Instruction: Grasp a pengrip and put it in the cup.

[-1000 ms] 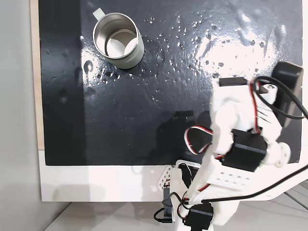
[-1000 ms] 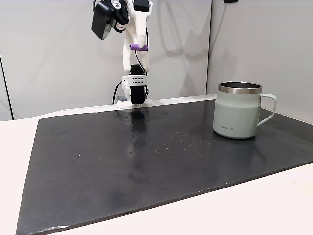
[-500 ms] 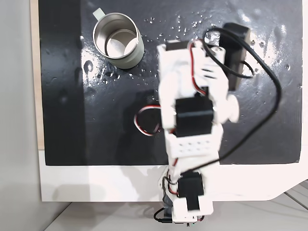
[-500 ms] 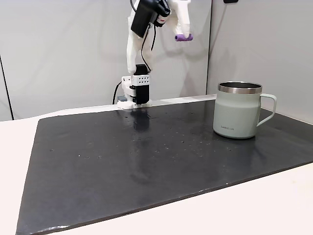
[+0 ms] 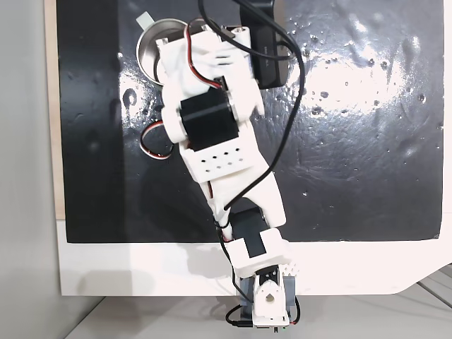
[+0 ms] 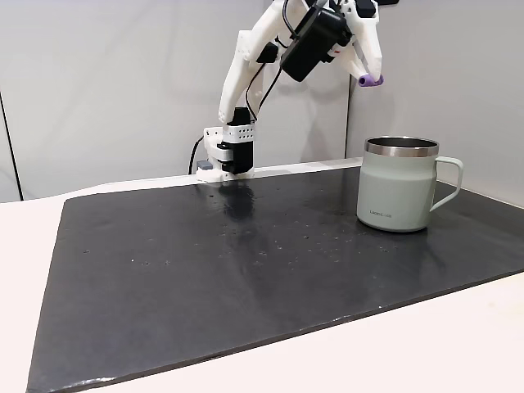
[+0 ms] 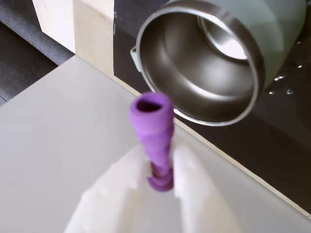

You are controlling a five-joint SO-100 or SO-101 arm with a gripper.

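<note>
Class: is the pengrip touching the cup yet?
Apart. In a fixed view the pengrip, held by the gripper, hangs in the air well above the cup, with bare wall between them.

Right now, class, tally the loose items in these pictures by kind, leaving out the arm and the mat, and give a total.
Pengrip, purple, held in the gripper: 1
Cup, pale green with a steel inside, standing on the black mat: 1
Total: 2
</note>
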